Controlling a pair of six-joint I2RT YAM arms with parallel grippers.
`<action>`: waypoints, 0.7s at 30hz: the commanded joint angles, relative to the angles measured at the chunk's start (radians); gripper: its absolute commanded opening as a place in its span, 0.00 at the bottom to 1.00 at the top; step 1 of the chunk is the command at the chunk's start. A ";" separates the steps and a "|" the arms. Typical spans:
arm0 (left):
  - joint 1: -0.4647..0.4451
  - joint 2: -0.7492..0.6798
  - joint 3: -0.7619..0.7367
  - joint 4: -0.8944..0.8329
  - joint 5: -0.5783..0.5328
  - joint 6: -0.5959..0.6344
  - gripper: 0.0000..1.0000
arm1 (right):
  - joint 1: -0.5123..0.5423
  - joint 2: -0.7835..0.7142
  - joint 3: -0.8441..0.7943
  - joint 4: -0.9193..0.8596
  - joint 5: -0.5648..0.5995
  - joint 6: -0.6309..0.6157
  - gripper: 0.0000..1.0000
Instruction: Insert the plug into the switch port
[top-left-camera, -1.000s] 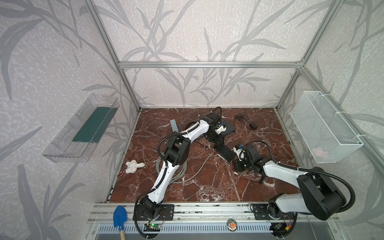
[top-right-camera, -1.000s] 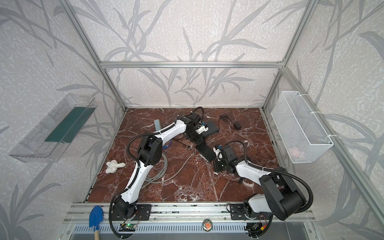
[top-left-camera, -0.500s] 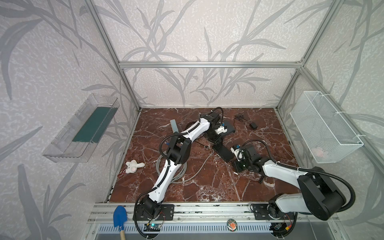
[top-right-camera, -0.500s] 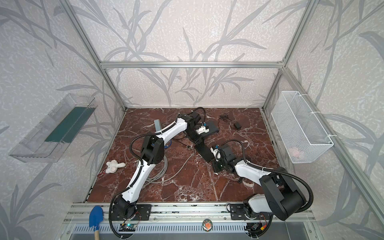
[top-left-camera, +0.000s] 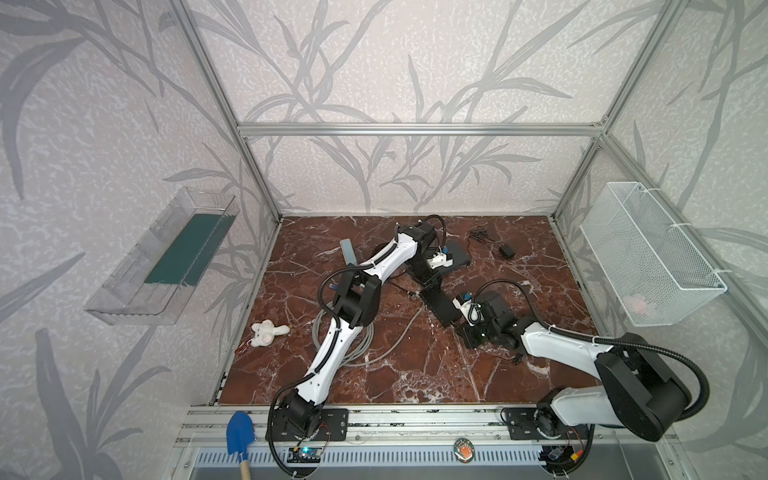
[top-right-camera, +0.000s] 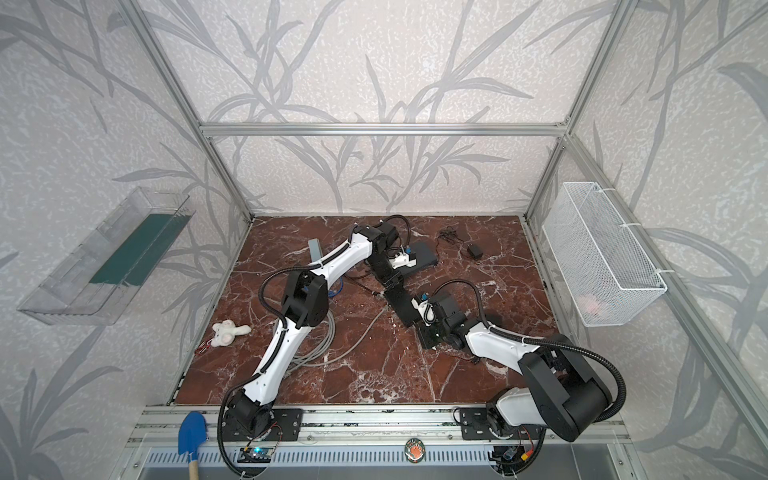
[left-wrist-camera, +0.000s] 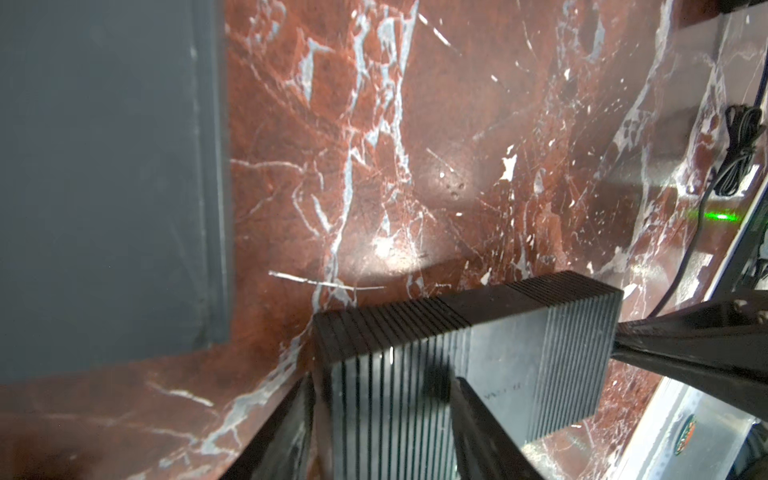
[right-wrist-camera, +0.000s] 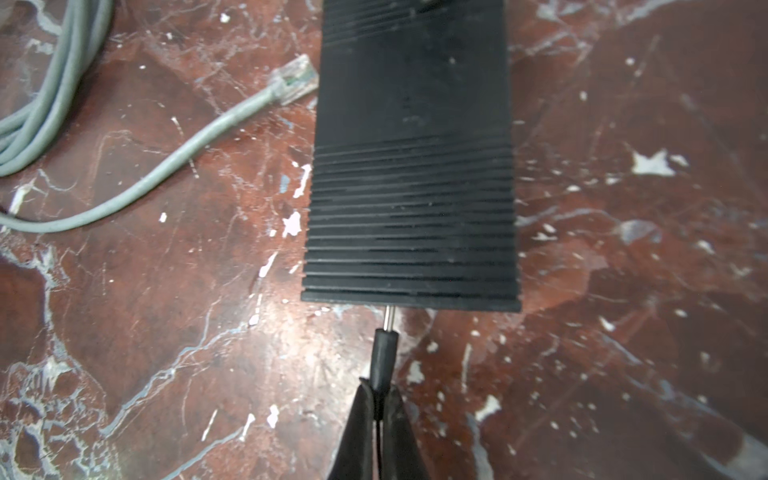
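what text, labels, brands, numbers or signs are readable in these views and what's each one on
No text reads clearly enough to quote.
On the black switch, left wrist view: a faint pale marking, too blurred to read.
On the front rail, in both top views: a round badge with an orange hand-like sign; its lettering is too small to read.

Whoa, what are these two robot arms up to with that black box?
They are fitting a small plug into a black network switch lying on the marble table. The right hand pinches the plug, whose metal tip is at the switch's end face; bare metal shows, so it is not pushed home. The left hand sits at the switch's other end, apparently steadying it, though a firm grip cannot be confirmed. A grey network cable lies loose alongside.
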 joint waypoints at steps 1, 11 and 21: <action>0.003 0.016 0.028 -0.061 0.048 0.077 0.55 | 0.007 -0.028 -0.004 0.036 0.016 -0.012 0.04; -0.003 0.018 0.023 -0.064 0.063 0.088 0.54 | 0.024 0.040 -0.003 0.104 0.068 0.005 0.04; -0.021 0.019 0.006 -0.034 0.033 0.088 0.54 | 0.087 0.047 -0.027 0.147 0.133 -0.017 0.04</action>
